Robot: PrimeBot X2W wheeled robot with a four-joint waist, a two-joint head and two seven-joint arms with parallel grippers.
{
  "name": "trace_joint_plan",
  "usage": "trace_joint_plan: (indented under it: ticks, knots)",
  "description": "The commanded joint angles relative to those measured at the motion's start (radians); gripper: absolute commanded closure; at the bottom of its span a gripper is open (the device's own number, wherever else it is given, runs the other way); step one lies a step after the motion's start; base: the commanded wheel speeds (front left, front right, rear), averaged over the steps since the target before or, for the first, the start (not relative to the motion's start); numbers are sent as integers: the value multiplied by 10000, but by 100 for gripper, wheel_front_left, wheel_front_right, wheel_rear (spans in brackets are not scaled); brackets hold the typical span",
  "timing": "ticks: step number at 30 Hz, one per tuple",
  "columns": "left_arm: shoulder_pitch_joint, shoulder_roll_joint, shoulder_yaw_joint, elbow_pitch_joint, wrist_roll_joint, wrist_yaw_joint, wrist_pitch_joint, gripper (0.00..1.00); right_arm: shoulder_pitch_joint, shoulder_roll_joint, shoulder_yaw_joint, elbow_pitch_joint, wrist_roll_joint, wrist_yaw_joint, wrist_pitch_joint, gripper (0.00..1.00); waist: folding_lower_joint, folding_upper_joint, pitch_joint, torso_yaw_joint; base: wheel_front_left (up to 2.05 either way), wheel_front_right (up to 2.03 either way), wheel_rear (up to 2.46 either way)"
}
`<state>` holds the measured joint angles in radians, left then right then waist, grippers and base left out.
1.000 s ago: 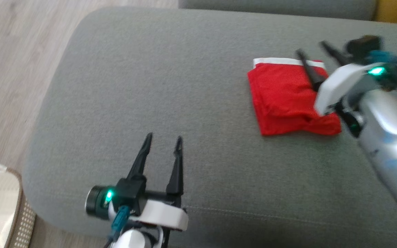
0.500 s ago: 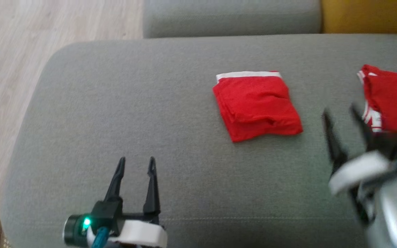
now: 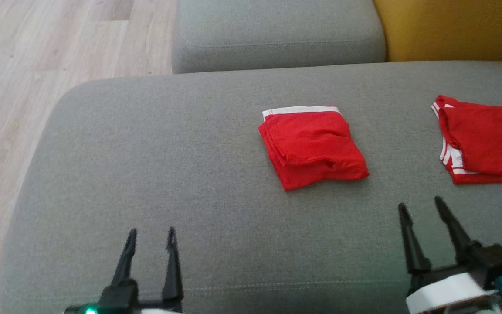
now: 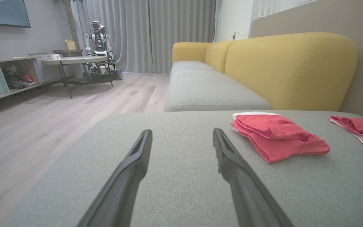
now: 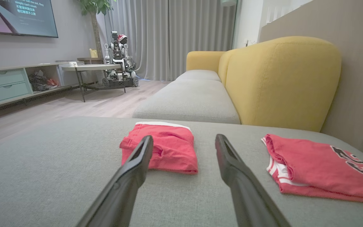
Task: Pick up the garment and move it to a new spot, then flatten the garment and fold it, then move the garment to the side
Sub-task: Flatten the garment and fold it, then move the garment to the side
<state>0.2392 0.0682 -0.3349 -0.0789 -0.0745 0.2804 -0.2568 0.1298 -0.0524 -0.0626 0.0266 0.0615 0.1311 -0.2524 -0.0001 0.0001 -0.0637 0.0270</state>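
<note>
A red garment (image 3: pixel 314 146) with a white band lies folded into a small square on the grey sofa seat (image 3: pixel 146 165); it also appears as the red garment (image 4: pixel 279 135) in the left wrist view and the red garment (image 5: pixel 162 148) in the right wrist view. My left gripper (image 3: pixel 151 239) hovers open near the seat's front edge, well to the garment's left. Open as well, my right gripper (image 3: pixel 421 209) sits low at the front right, apart from the garment. Nothing is between either pair of fingers.
A second folded red jersey (image 3: pixel 482 139) with white trim and dark lettering lies at the right of the seat. A yellow backrest (image 3: pixel 447 28) and another grey cushion (image 3: pixel 273 35) stand behind. Wooden floor (image 3: pixel 24 65) runs along the left; a low table (image 5: pixel 90 67) and another robot (image 5: pixel 118 56) stand far off.
My right gripper has drawn back off the folded garment to the front right, leaving it lying on the seat. The head camera has shifted, bringing the second jersey into view.
</note>
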Motion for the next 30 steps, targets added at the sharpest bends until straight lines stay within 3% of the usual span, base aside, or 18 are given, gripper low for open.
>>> trace_joint_plan:
  ticks: [1,14,30]
  knots:
    - [-163,14,514,-401,74,-6,-49,0,-253,-1,352,-362,-6,-4,-93,0,1,-1,-49,-61,0,0,0]
    - [327,35,669,-464,418,-381,-49,0,-310,20,664,-27,345,-4,-93,0,1,-1,-231,-11,0,0,0]
    - [406,-24,645,-389,608,-425,-49,0,-293,21,619,303,529,-4,-93,0,1,-1,-242,6,0,0,0]
